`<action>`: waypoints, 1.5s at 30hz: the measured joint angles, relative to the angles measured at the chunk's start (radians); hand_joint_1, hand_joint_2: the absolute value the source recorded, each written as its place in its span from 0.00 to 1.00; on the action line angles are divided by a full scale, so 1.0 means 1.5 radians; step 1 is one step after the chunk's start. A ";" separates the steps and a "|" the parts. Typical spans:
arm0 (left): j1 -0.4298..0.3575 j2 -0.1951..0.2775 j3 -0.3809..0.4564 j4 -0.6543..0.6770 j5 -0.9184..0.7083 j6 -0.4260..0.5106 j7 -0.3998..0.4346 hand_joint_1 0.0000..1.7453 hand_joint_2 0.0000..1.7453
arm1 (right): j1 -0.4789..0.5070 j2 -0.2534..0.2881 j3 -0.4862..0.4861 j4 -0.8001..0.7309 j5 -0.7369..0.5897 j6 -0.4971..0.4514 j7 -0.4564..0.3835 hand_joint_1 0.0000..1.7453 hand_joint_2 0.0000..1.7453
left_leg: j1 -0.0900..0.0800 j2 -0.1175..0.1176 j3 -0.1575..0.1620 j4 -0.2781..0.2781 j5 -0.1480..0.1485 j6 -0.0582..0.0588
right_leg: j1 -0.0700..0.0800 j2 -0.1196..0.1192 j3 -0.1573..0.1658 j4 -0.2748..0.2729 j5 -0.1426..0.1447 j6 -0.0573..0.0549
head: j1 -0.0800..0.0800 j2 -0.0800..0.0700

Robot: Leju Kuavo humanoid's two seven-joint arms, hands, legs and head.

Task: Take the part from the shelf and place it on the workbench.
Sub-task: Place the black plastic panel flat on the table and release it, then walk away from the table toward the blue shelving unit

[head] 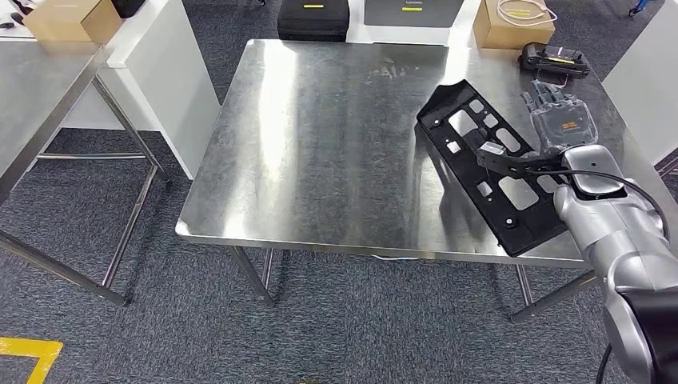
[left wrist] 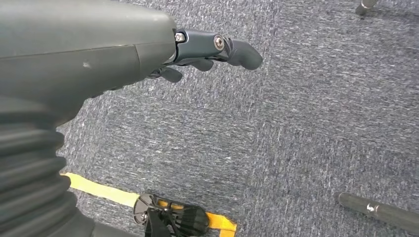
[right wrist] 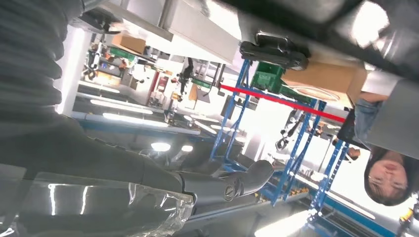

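Observation:
The black plastic part, a long flat panel with several cut-outs, lies flat on the steel workbench near its right side. Its near end juts slightly past the front edge. My right hand hovers over the part's right edge with its fingers stretched straight and apart, and the wrist camera's bracket reaches across the panel; the hand is not gripping it. In the right wrist view the right hand is seen with a finger extended. My left hand hangs over the grey carpet, its fingers loosely extended and holding nothing.
A black device sits at the workbench's far right corner, with a cardboard box and a black case behind. A second steel table stands at the left. A person is nearby. Yellow tape marks the floor.

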 joint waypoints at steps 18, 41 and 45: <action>0.000 0.000 0.000 0.000 -0.018 -0.009 0.045 0.00 0.00 | -0.042 -0.040 -0.033 0.023 -0.006 0.275 0.222 0.00 1.00 | 0.000 0.001 0.000 0.000 0.000 0.000 | 0.000 0.000 0.000 0.000 0.000 0.000 | 0.000 0.000; -0.008 -0.008 -0.004 0.000 -0.043 -0.029 0.117 0.00 0.00 | -0.055 -0.095 -0.058 0.033 0.007 0.259 0.267 0.00 1.00 | 0.017 0.007 0.009 -0.044 0.038 0.018 | -0.027 -0.002 -0.018 0.065 -0.036 0.041 | 0.006 0.000; -0.008 -0.003 -0.004 -0.002 -0.047 -0.025 0.120 0.00 0.00 | -0.050 -0.095 -0.062 0.036 0.008 0.258 0.263 0.00 1.00 | 0.014 0.003 -0.018 -0.009 0.036 -0.004 | -0.030 0.006 0.004 0.026 -0.008 0.040 | 0.010 0.000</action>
